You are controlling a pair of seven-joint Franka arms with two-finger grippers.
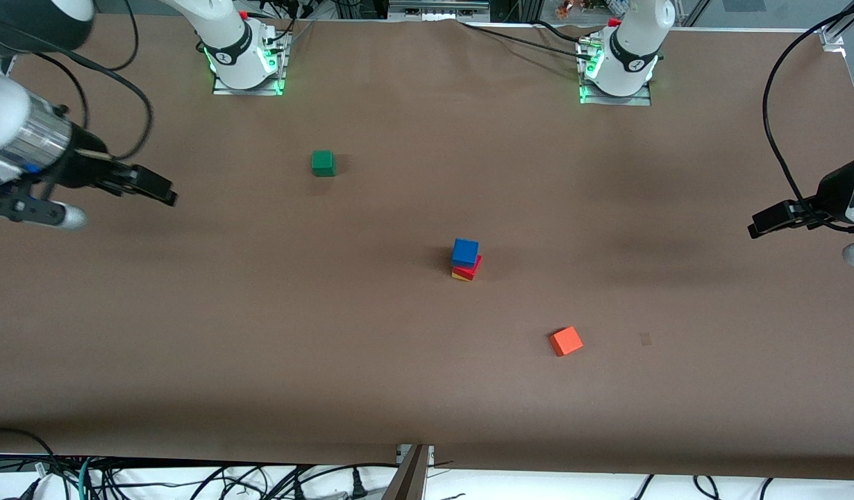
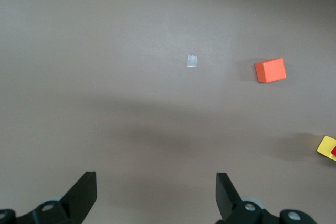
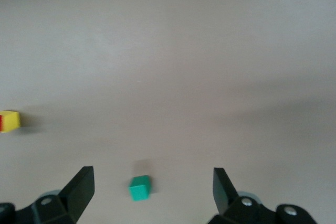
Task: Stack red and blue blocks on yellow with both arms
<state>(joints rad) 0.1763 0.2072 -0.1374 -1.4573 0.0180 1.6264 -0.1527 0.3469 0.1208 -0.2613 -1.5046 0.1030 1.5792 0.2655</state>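
The blue block [image 1: 465, 251] sits on the red block [image 1: 471, 269], which sits on the yellow cube [image 1: 459, 276], a three-cube stack at mid-table. The stack's yellow corner [image 2: 326, 147] shows at the edge of the left wrist view, and its yellow side [image 3: 11, 120] at the edge of the right wrist view. My left gripper [image 1: 766, 223] is open and empty in the air at the left arm's end of the table; its open fingers frame bare table in its wrist view [image 2: 156, 192]. My right gripper [image 1: 157, 191] is open and empty at the right arm's end, also seen in its wrist view [image 3: 152, 188].
A green cube [image 1: 323, 163] lies toward the right arm's base and shows in the right wrist view [image 3: 139, 188]. An orange-red cube [image 1: 566, 341] lies nearer the front camera than the stack, also in the left wrist view [image 2: 270, 70]. A small pale mark [image 1: 646, 339] lies beside it.
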